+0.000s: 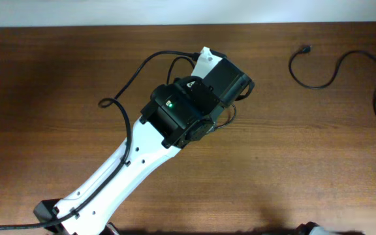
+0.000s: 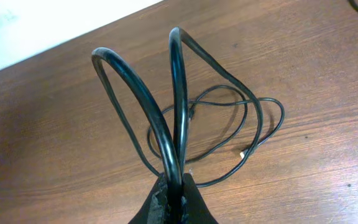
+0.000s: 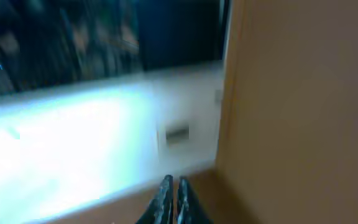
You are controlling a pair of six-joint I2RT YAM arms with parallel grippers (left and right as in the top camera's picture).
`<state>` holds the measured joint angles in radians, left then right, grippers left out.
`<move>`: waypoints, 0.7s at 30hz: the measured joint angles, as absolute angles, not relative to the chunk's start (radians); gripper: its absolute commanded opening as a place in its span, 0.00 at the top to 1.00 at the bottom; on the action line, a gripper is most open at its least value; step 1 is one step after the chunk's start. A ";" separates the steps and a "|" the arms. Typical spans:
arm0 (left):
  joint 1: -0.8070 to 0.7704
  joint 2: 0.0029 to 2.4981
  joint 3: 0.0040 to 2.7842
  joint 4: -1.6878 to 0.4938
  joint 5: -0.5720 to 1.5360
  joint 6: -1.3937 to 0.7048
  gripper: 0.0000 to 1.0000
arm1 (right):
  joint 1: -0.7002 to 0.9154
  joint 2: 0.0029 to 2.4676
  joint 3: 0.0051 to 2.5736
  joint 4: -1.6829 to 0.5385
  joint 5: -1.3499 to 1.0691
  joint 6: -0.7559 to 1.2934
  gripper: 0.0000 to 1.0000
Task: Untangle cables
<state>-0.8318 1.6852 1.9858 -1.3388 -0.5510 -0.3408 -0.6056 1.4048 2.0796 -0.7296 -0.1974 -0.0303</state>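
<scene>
Cables (image 2: 253,118) lay near the middle of the tabletop (image 1: 57,78), a little toward its far edge; in the overhead view the left arm (image 1: 129,153) reached in from the near left corner, and its wrist covered most of them. The left gripper (image 2: 176,199) was clamped on the cord; its jaws were pressed together with the black strand pinched between the tips. Two loops (image 2: 178,93) rose out of that pinch and arched away over the wood, one leaning left, the other standing nearly straight; both looked thick only for being close to the lens. Beyond the loops the rest of the cord rested flat on the tabletop in slack, overlapping rings, just ahead of the jaws and slightly to their right; a small pale plug (image 2: 243,153) showed at one free end, lying on the wood inside the outermost ring.

A second cable (image 1: 312,86) sat well apart, by the far right corner; it curved in an open wave along the wood and ran to the right edge, touching neither gripper.

The right gripper (image 3: 171,194) was held off to the side; its view was badly blurred; its jaws stood together with nothing between them, and no cable was near them.
</scene>
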 measured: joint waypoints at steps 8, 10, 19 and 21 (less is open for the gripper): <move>-0.832 1.685 1.987 -1.402 -0.551 -0.341 1.00 | -0.472 1.295 1.511 -0.515 -0.250 -0.055 0.92; -0.832 1.685 1.988 -1.419 -0.559 -0.341 1.00 | -0.422 1.190 1.260 -0.314 -0.135 -0.087 0.95; -0.832 1.685 1.988 -1.501 -0.574 -0.341 1.00 | -0.546 1.375 0.869 -0.169 0.200 0.178 0.96; -0.832 1.685 1.988 -1.499 -0.575 -0.341 1.00 | -0.645 1.442 0.867 -0.168 0.217 0.296 0.96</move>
